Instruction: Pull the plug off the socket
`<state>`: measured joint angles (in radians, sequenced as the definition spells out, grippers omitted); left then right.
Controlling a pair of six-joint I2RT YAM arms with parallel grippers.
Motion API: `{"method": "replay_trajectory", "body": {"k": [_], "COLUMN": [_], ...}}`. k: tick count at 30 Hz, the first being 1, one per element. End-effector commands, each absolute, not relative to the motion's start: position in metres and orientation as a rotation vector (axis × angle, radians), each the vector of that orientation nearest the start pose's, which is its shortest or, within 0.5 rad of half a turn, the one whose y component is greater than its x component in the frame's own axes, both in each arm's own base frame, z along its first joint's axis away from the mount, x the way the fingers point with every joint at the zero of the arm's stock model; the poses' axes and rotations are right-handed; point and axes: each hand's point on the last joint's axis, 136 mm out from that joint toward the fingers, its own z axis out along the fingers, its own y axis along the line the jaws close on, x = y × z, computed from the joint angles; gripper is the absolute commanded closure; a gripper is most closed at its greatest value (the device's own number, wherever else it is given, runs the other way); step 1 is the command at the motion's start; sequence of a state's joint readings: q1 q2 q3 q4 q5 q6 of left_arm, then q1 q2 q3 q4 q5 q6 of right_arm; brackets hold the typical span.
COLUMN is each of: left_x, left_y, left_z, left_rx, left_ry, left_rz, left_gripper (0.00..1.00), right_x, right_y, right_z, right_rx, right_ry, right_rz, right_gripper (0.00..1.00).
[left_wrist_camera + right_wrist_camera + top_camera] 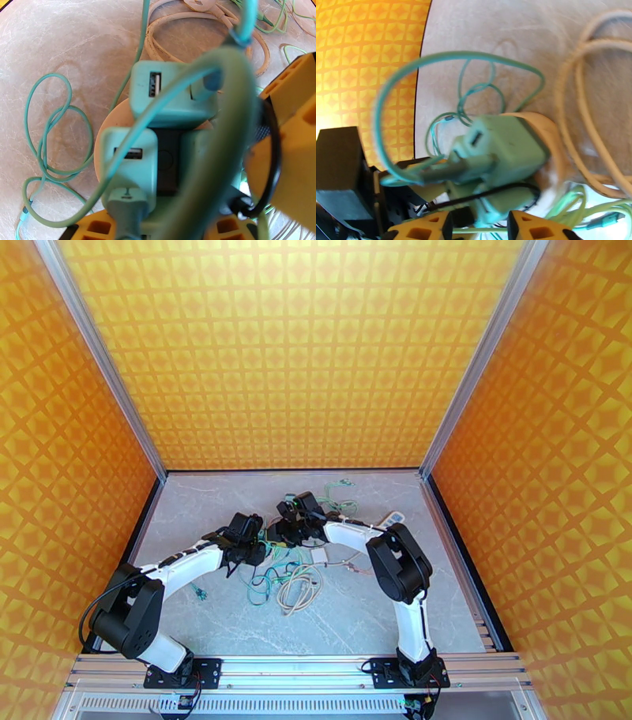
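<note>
A round beige socket hub (106, 123) lies among the cables mid-table and carries several teal USB plugs. One teal plug (173, 94) sits at its far side, and another (128, 165) near me has a cable in its port. My left gripper (162, 228) straddles the hub's near end, its yellow fingers (94, 228) pressed against it. My right gripper (480, 225) is open beside the hub's teal plugs. In the top view the left gripper (253, 544) and right gripper (286, 526) meet over the tangle.
A beige cable coil (300, 591) lies in front of the grippers, with teal and green cables (265, 583) tangled beside it. A white flat device (393, 519) rests at the right, thin green wires (341, 493) at the back. Orange walls enclose the table.
</note>
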<state>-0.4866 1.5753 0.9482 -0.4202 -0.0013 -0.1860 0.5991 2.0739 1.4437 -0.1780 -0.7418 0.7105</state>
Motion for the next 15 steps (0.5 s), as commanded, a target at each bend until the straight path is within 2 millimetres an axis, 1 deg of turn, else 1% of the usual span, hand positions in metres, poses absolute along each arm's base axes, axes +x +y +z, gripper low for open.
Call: {"method": "replay_trajectory", "body": {"k": [1, 3, 5, 10, 15], "left_x": [0.331, 0.331, 0.331, 0.331, 0.332], "left_y": [-0.184, -0.185, -0.184, -0.185, -0.187], "left_z": [0.062, 0.062, 0.061, 0.061, 0.061], "left_rx": [0.391, 0.390, 0.390, 0.394, 0.398], "left_ry": [2.631, 2.631, 2.634, 2.632, 2.632], "left_rz": [-0.303, -0.305, -0.304, -0.304, -0.310], "left_gripper": [0.70, 0.70, 0.70, 0.70, 0.70], "right_x": [0.362, 0.362, 0.361, 0.357, 0.351], "right_y": [0.390, 0.389, 0.387, 0.384, 0.379], "right_z": [0.089, 0.078, 0.072, 0.065, 0.054], "right_rx": [-0.257, -0.237, -0.220, -0.226, -0.235], "right_ry": [2.676, 2.705, 2.721, 2.738, 2.792], "right_rz": [1.414, 1.397, 1.392, 1.375, 1.319], "right_gripper": [0.59, 0.61, 0.61, 0.61, 0.61]}}
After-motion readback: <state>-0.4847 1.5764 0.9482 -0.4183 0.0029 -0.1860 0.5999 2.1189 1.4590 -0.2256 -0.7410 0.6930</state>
